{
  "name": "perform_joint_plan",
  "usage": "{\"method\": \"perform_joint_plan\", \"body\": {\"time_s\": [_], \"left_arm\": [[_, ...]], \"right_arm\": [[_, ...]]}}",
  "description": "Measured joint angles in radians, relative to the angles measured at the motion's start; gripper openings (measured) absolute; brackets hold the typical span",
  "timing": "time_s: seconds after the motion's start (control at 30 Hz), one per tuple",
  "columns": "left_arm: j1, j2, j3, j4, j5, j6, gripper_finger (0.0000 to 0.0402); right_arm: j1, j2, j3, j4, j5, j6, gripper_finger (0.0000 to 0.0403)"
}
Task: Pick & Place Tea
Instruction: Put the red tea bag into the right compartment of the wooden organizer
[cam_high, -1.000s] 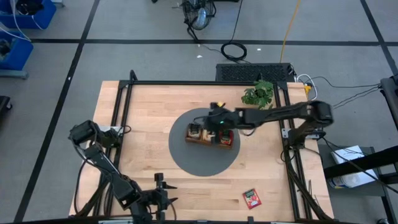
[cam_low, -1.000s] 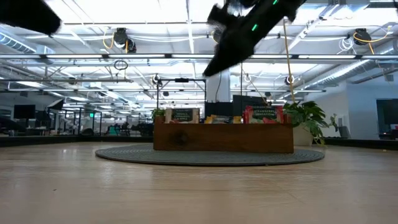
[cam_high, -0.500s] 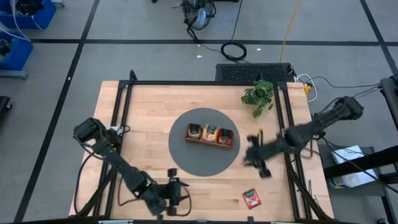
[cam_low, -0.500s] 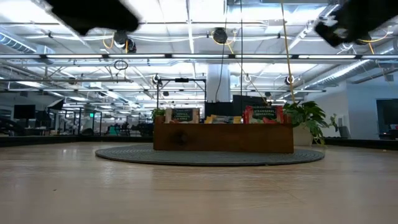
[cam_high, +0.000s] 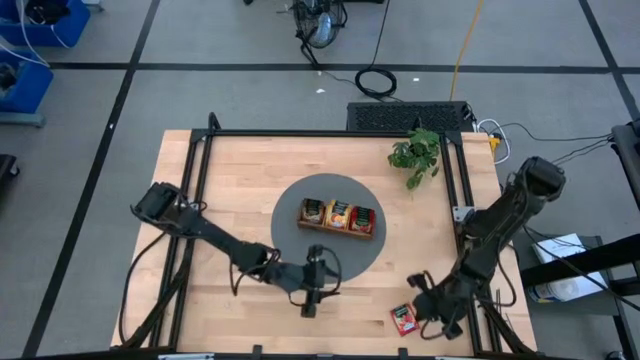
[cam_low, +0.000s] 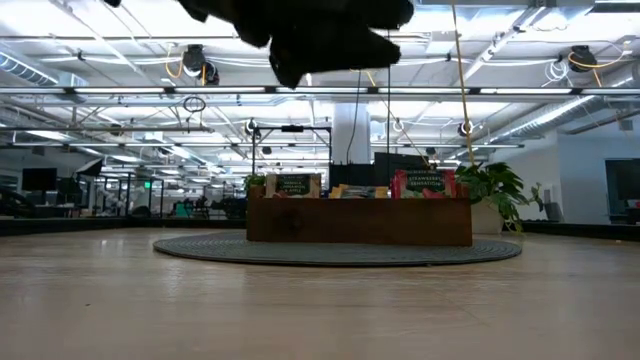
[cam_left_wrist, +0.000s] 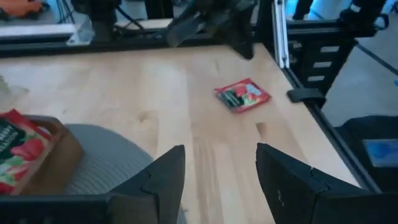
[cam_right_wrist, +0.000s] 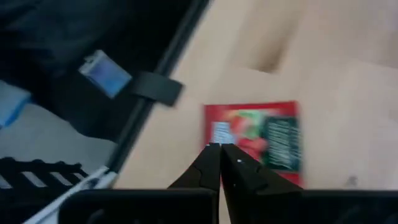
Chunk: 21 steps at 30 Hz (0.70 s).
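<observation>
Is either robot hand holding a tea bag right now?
No. The right gripper is shut and empty, just above the red sachet lying on the table. The left gripper is open and empty.

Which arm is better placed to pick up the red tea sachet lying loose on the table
The right. Its end effector hovers next to the red tea sachet, fingers shut, while the left end effector hangs open by the grey mat, farther away.

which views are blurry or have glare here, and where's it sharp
High view: even light, sharp, red sachet crisp beside the right gripper. Low view: bright ceiling lights; tray sharp, the arm overhead a dark smear. Left wrist view: soft throughout, open left gripper blurred up close. Right wrist view: motion-blurred, sachet print unreadable.
</observation>
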Motion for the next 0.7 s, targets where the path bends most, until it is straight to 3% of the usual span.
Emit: {"method": "perform_joint_plan", "body": {"time_s": [0.13,0.47,0.7], "left_arm": [[0.006,0.027,-0.002,-0.023,0.018,0.001,0.0198],[-0.005,0.047,0.000,-0.009,0.025,-0.004,0.0198],[0.013,0.050,0.000,-0.097,0.024,-0.247,0.0198]], "right_arm": [[0.024,0.078,0.003,0.130,0.000,-0.012,0.0002],[-0.004,0.239,0.001,0.137,0.025,0.068,0.0001],[-0.082,0.326,0.005,0.229,0.056,-0.014,0.0001]]}}
